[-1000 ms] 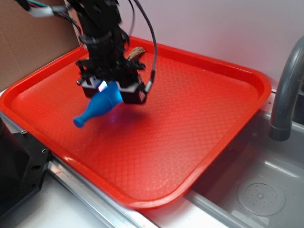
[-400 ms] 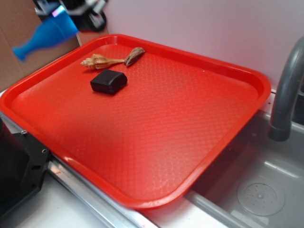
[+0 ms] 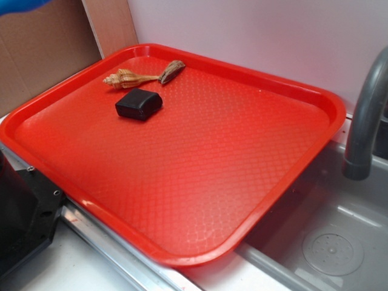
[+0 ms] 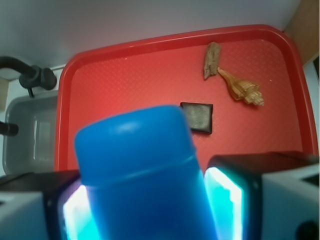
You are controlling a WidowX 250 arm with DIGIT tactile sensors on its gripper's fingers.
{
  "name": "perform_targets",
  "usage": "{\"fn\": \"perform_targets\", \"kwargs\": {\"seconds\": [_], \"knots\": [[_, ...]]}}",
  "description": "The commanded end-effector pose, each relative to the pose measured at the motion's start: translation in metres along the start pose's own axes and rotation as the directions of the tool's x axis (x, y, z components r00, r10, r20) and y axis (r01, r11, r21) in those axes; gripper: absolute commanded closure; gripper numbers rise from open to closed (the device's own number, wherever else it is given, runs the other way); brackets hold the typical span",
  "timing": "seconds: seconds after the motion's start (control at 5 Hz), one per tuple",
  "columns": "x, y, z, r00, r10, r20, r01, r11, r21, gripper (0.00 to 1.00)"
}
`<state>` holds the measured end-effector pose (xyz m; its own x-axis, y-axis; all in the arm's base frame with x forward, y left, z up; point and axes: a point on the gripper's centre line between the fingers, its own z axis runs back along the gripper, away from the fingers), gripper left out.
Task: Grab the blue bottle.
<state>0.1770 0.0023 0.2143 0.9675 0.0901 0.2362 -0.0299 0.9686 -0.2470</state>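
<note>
Wrist view: the hand [image 4: 142,210] is clamped on the blue bottle [image 4: 142,170], one pad [image 4: 222,197] lit cyan on the right of the body and the other on the left, both pressed against the plastic with no gap showing. The bottle's rounded end fills the middle of the frame and points up the frame; the neck and mouth are hidden below the frame edge. The bottle hangs high above the red tray [image 4: 125,75], touching nothing but the pads. In the exterior view only a sliver of blue [image 3: 21,5] shows at the top left corner, well above and outside the tray rim; the hand itself is out of that frame. Left on the tray: a small black block [image 3: 139,104] near the far left part, a spiral seashell [image 3: 124,79] just behind it, and a brown sliver, perhaps bark or a second shell [image 3: 172,70], touching or nearly touching the seashell's tip; cannot tell which. The tray sits on the counter beside a grey sink [image 3: 330,242] with its faucet [image 3: 364,121] at the right. Judgement: the grab is done, bottle secured and lifted clear. Nothing appears left of the task beyond holding. Risk, as a guess: smooth rounded plastic could slip if the pinch eases.
</note>
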Motion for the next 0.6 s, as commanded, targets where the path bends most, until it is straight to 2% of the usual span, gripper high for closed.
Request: {"fn": "perform_targets", "kwargs": {"seconds": [0.0, 0.4], "knots": [[0.0093, 0.0130, -0.0019, 1.000, -0.023, 0.015, 0.022, 0.998, 0.059, 1.00], [0.0108, 0.0194, -0.0101, 1.000, -0.005, 0.005, 0.005, 0.997, 0.079, 1.00]]}}
